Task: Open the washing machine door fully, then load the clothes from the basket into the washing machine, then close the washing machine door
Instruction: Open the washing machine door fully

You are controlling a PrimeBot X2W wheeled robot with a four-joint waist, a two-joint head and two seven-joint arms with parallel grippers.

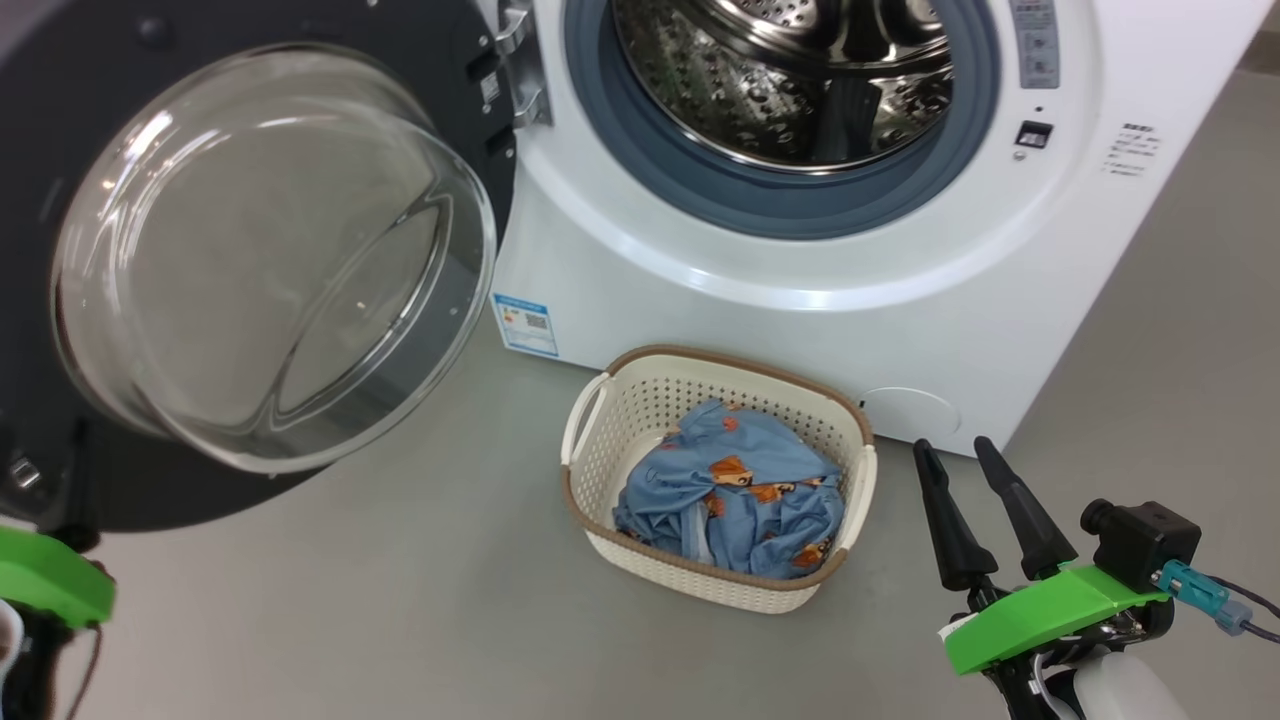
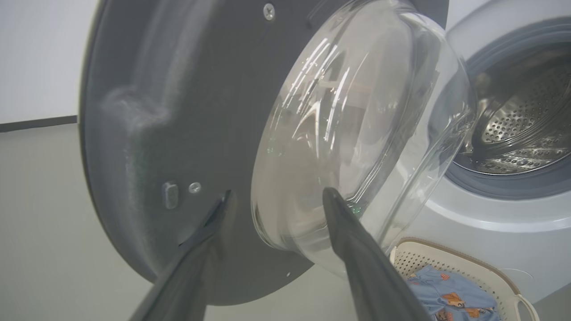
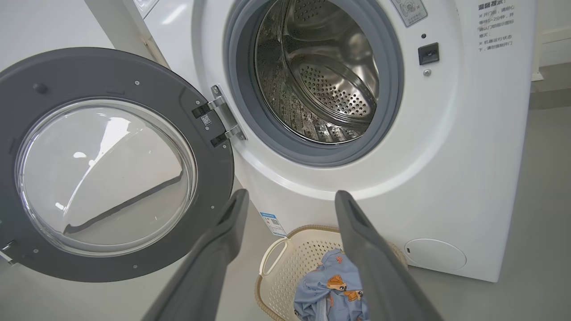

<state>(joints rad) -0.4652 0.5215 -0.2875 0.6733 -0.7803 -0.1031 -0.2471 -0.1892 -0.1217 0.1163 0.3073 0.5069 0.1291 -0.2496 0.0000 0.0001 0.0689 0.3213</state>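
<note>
The washing machine door is swung open. In the head view it stands out to the left of the washing machine, and its clear glass bowl bulges toward us. A shiny hinge joins the door to the white front. The round hole of the machine is open, with the grey rubber ring around it and the steel drum full of little holes inside.

The basket sits on the grey floor, just in front of the machine and below the round hole. The clothes lie in the basket in a soft blue heap (the one with the little orange pictures). A small blue label is stuck low on the machine, near the basket's left handle.

The left gripper is close to the inside of the door. Its two dark fingers are spread wide and nothing is between them. One tip shows against the dark rim and the other against the low edge of the glass bowl. I cannot tell if they touch the door.

The right gripper hangs above the floor, just to the right of the basket. Its fingers are apart too, and it holds nothing. In its own wrist view the right gripper points at the front of the machine, with the basket below.
</note>
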